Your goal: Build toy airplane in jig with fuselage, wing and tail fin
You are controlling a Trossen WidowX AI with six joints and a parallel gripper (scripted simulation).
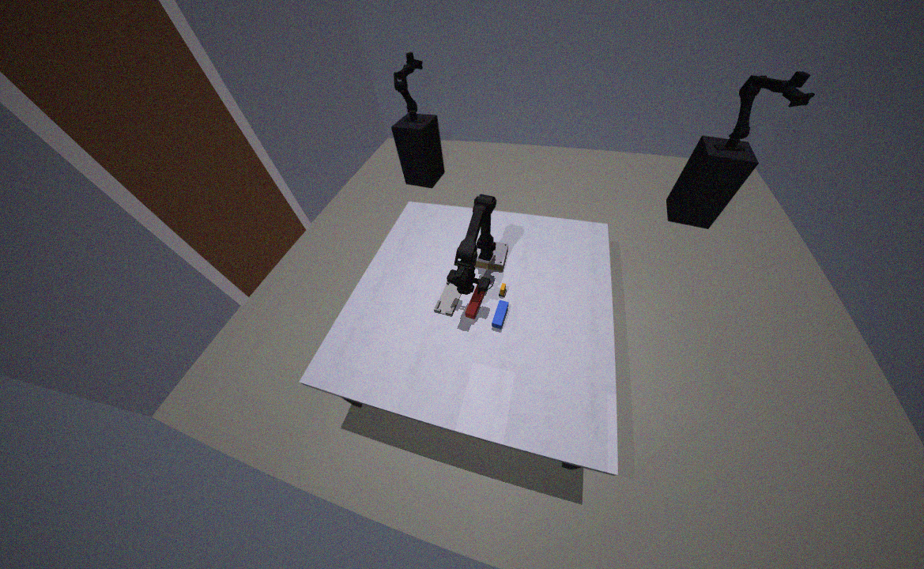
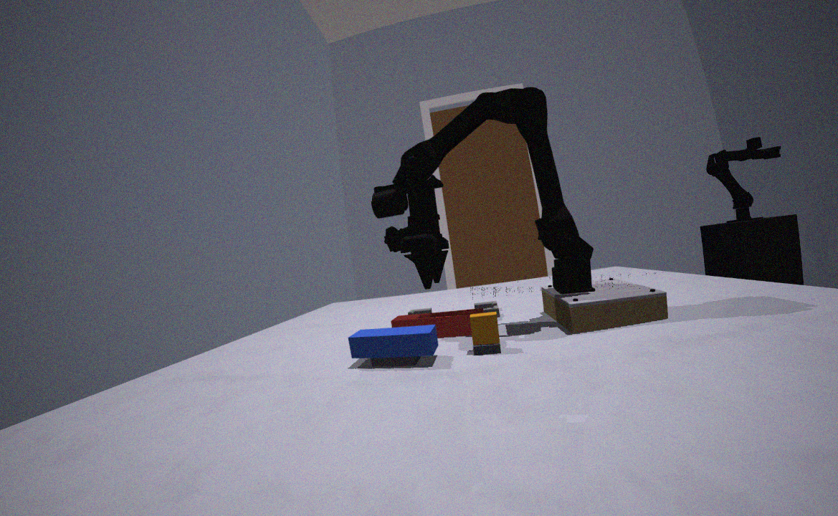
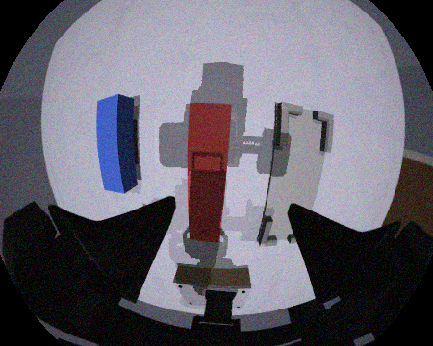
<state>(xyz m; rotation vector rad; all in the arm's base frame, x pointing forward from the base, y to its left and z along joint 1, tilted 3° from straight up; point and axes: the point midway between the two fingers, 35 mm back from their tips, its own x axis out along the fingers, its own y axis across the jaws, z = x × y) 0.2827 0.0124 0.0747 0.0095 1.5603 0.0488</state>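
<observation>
The red fuselage (image 1: pixel 473 305) (image 2: pixel 437 320) (image 3: pixel 209 135) lies flat on the table, beside the light grey jig (image 1: pixel 442 305) (image 3: pixel 301 160), whose cradle is empty. The blue wing (image 1: pixel 499 313) (image 2: pixel 393 341) (image 3: pixel 116 142) lies on the fuselage's other side. The yellow tail fin (image 1: pixel 502 288) (image 2: pixel 484 328) stands upright near the wing; the wrist view does not show it. My gripper (image 1: pixel 481 288) (image 2: pixel 428 276) (image 3: pixel 234 207) is open and empty. It points down, hanging well above the fuselage, with one finger on each side of it in the wrist view.
The arm's brown base block (image 1: pixel 496 256) (image 2: pixel 604 307) (image 3: pixel 213 277) stands just behind the parts. Two black pedestals (image 1: pixel 419 149) (image 1: pixel 709 182) with other arms stand off the table. A brown door (image 2: pixel 489 211) is in the far wall.
</observation>
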